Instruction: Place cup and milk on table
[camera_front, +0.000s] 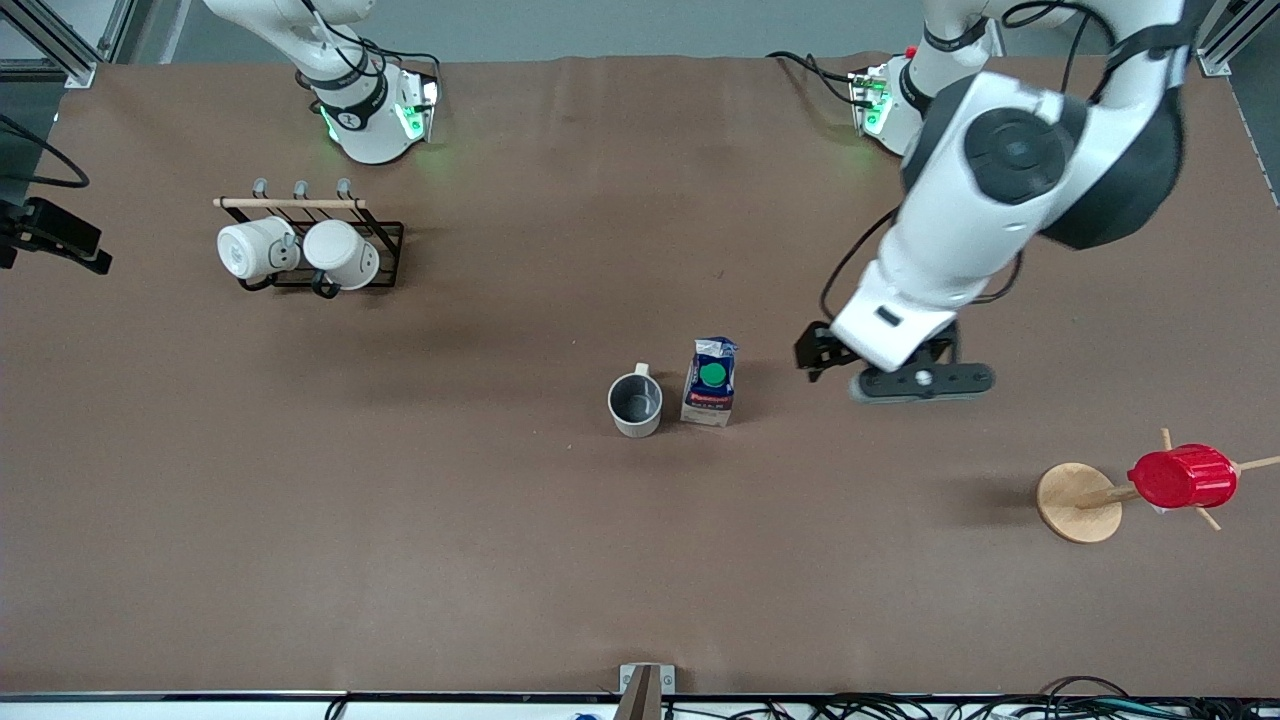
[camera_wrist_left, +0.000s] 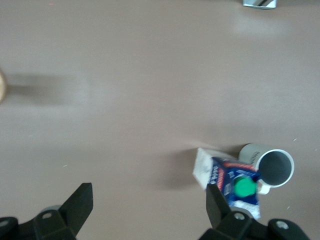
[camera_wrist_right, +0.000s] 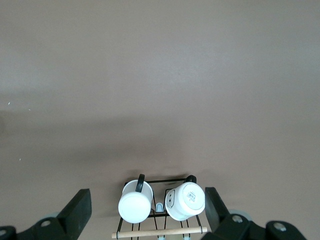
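milk (camera_front: 711, 381) and cup (camera_front: 635, 404) stood together on the table (camera_front: 400, 520); left gripper (camera_wrist_left: 149, 207) hung released above bare table, right gripper (camera_wrist_right: 147, 209) released too and waiting; a careless sweep could topple either.

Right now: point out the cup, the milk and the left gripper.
cup (camera_front: 635, 404): front view, on the grey inside.
milk (camera_front: 712, 375): front view, on the green cap.
left gripper (camera_wrist_left: 149, 206): left wrist view, midway between its open fingertips, over bare table beside the milk.
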